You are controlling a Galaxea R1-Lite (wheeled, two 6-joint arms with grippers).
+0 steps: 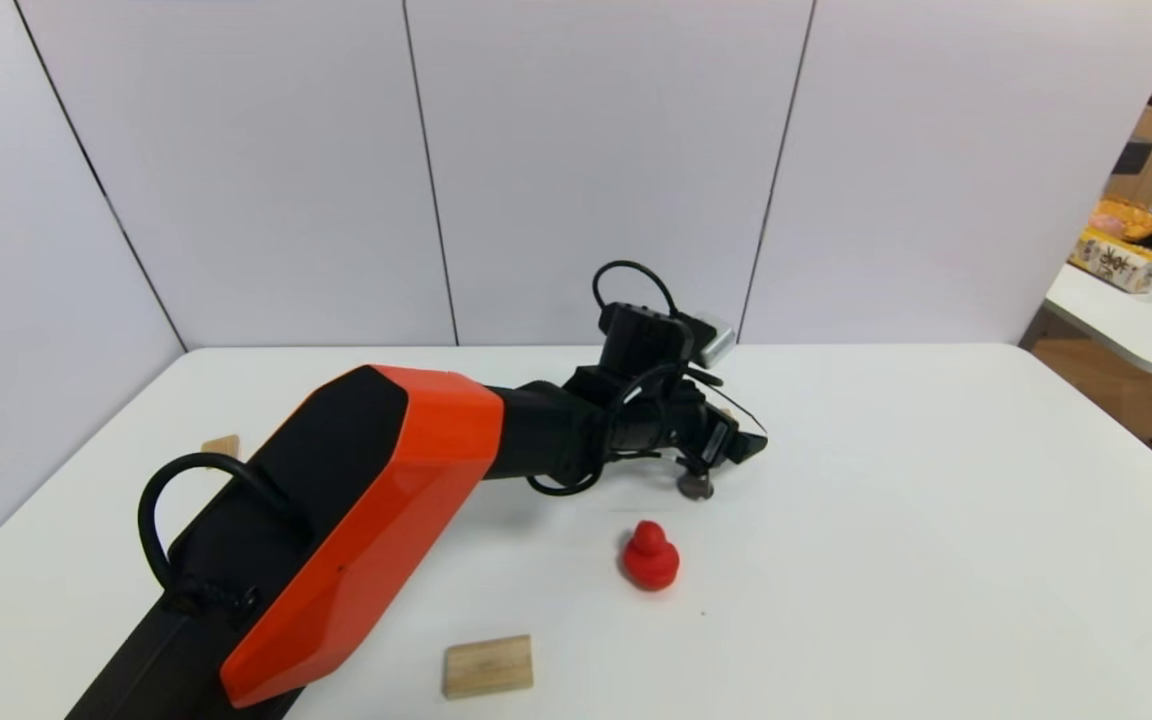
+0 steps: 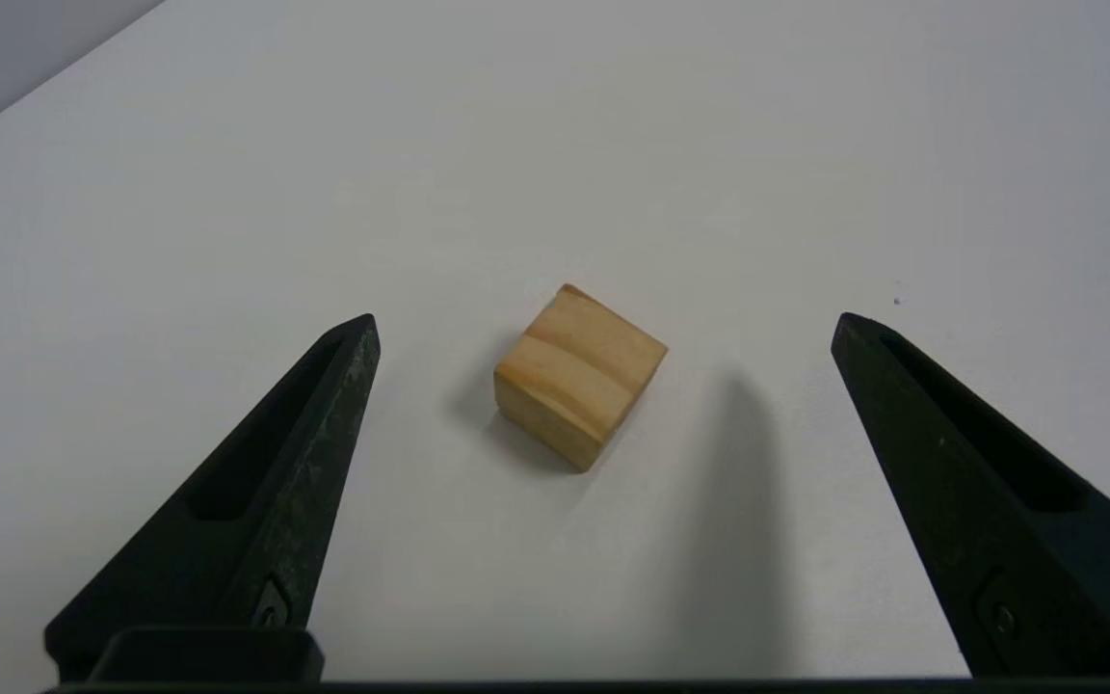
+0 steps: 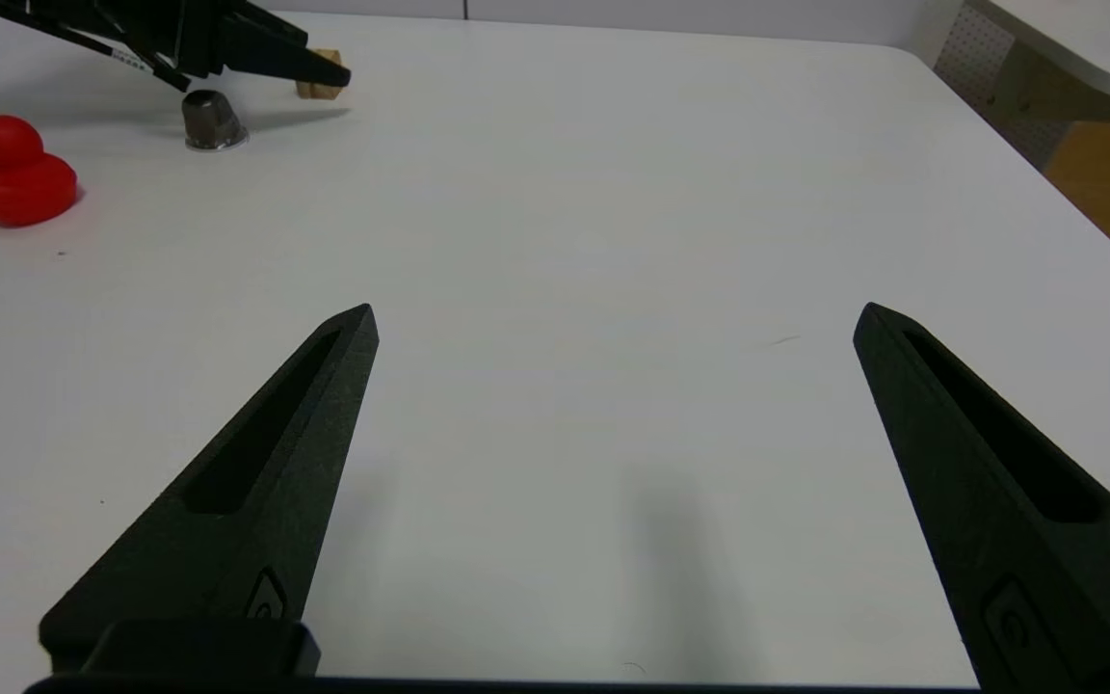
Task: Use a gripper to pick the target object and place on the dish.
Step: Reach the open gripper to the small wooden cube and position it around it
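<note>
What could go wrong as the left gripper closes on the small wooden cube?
The cube sits at an angle between the left gripper's open fingers, so it might twist or slip. It also lies nearer one finger, which could push it first. The metal cup stands close by and might get knocked.

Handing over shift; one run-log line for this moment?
left gripper: jaws open around small light-wood cube, not gripped | right gripper: idle, jaws open

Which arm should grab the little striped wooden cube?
Left, most likely. Its gripper stands open on both sides of the striped wooden cube, while the right gripper hovers over bare table.
</note>
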